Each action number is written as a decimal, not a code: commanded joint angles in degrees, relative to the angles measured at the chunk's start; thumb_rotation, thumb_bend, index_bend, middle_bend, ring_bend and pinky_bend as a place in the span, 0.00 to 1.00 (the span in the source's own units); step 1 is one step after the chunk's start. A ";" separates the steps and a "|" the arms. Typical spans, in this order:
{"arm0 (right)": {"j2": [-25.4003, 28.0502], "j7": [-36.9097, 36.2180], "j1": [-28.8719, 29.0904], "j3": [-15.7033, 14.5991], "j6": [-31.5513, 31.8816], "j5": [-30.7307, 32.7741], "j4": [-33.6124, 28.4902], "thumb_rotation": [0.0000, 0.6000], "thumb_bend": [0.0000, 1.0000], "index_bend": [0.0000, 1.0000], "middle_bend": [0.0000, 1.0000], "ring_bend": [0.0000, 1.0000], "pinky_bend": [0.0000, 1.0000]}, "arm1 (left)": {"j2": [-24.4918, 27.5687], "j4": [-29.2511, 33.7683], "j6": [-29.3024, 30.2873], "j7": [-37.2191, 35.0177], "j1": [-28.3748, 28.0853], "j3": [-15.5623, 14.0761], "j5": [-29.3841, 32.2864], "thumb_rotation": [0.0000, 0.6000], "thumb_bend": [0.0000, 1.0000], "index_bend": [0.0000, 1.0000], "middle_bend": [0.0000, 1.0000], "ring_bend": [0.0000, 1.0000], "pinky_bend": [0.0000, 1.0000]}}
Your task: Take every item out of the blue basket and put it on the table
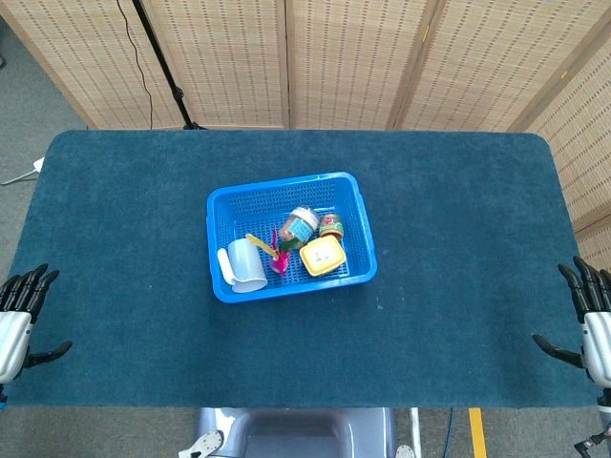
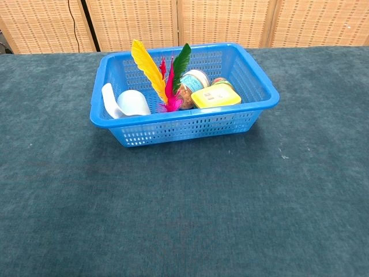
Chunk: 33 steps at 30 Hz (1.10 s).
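The blue basket (image 1: 358, 229) (image 2: 184, 130) stands at the table's middle. Inside lie a pale blue scoop (image 1: 243, 265) (image 2: 124, 103) on the left, a feathered shuttlecock (image 1: 275, 253) (image 2: 167, 75) with yellow, pink and green plumes, a yellow lidded box (image 1: 323, 255) (image 2: 215, 97), a jar with a light lid (image 1: 301, 225) (image 2: 193, 81) and a smaller jar (image 1: 330, 225) (image 2: 221, 83) behind the box. My left hand (image 1: 21, 315) hangs open at the table's near left edge. My right hand (image 1: 587, 320) is open at the near right edge. Both are far from the basket and show only in the head view.
Dark blue carpet-like cloth (image 1: 458, 239) covers the whole table. Wicker screens (image 1: 353, 57) stand behind the far edge, with a black stand (image 1: 167, 72) at the back left. A grey robot base (image 1: 296, 434) sits below the near edge.
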<state>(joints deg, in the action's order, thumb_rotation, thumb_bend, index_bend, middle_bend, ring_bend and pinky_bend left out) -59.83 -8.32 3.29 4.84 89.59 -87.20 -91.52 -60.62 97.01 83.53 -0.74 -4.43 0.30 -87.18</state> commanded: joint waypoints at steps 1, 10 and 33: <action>0.03 -0.08 -0.03 -0.03 -0.03 -0.07 -0.06 1.00 0.00 0.00 0.00 0.00 0.00 | -0.20 -0.67 -0.68 -0.83 -0.53 0.14 -0.05 1.00 0.02 0.00 0.00 0.00 0.00; 0.21 -0.53 -0.16 0.08 -0.01 -0.06 -0.23 1.00 0.00 0.00 0.00 0.00 0.00 | -2.59 -6.09 -3.85 -16.13 -5.41 1.01 -4.98 1.00 0.02 0.00 0.00 0.00 0.00; -0.32 -1.45 1.21 1.34 -4.55 4.09 1.81 1.00 0.00 0.00 0.00 0.00 0.00 | -20.47 -11.69 -32.79 -33.51 -33.99 13.31 6.34 1.00 0.02 0.00 0.00 0.00 0.00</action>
<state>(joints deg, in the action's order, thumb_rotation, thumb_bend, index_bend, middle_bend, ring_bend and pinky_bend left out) -60.17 -9.71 4.47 6.14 85.10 -83.17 -89.76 -78.87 85.62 53.29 -36.27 -36.03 11.98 -83.32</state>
